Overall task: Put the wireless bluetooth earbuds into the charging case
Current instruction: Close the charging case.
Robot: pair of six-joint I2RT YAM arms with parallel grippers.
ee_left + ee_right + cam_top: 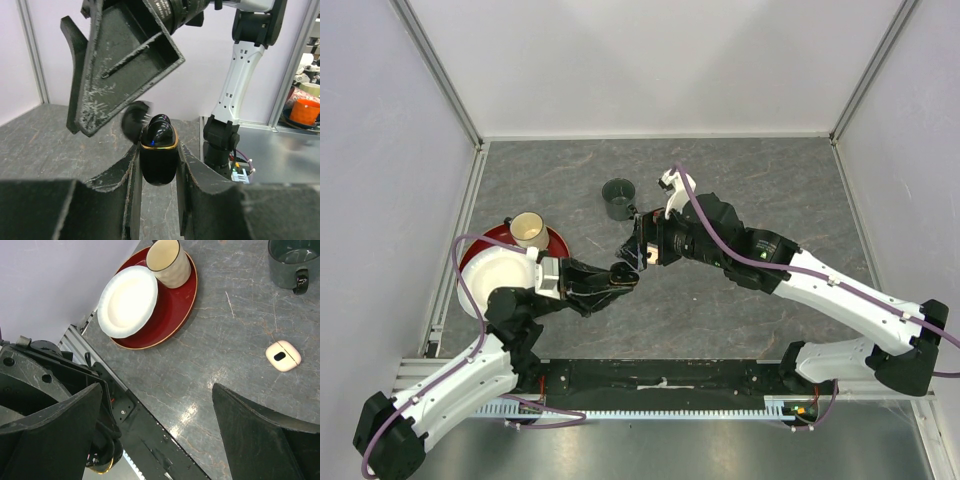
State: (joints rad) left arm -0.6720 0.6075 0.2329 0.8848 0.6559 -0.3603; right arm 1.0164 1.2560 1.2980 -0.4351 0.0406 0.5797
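My left fingers (197, 172) pinch the black charging case (159, 162) by its flanks above the counter (40, 145); it's light, glossy, likely slippery. My right fingers (260, 435) hover wide just above it.

1. The right claw (636, 254) hangs spread over the left claw (628, 273) and its black case (159, 155).
2. A dark green mug (618, 198) stands close behind.
3. A red tray (172, 307) crowds the left.
4. The surface (790, 190) lies open far right.

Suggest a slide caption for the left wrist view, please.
Left gripper clamps a black, gold-rimmed charging case while the open right gripper hovers close above.
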